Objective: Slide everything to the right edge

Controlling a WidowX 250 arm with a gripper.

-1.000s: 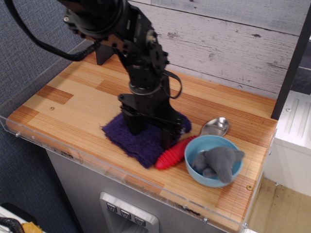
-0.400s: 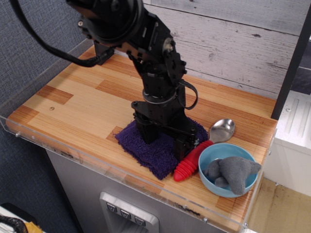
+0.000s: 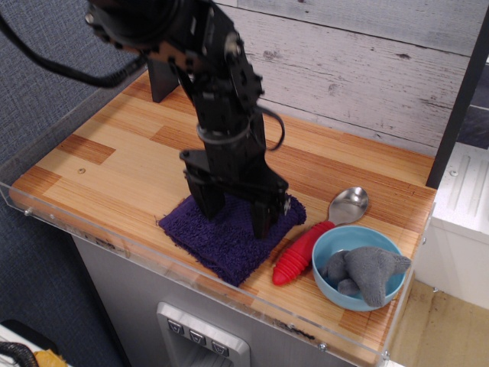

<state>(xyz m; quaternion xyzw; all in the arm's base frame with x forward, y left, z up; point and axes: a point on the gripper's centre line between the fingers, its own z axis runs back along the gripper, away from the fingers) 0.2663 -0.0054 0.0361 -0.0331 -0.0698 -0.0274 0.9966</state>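
The dark purple towel (image 3: pixel 226 238) lies flat near the table's front edge, about mid-width. My gripper (image 3: pixel 235 214) is open, with its two black fingers (image 3: pixel 208 200) spread and pointing down onto the towel's far half. The spoon lies right of the towel, its red ribbed handle (image 3: pixel 296 254) a small gap away from the towel's right corner and its metal bowl (image 3: pixel 348 205) pointing to the back. The light blue bowl (image 3: pixel 336 287) stands by the right edge (image 3: pixel 419 252), against the spoon handle. The grey plush mouse (image 3: pixel 368 271) lies inside it.
A clear acrylic rim (image 3: pixel 153 256) runs along the front and left sides of the striped wooden tabletop (image 3: pixel 114 157). A whitewashed plank wall (image 3: pixel 367 69) stands behind. The arm's black base post (image 3: pixel 162 82) stands at the back left.
First the gripper pushed towel, spoon and bowl to the right. Since then the gripper has moved back left, and the towel has shifted left with it. Spoon and bowl stayed put.
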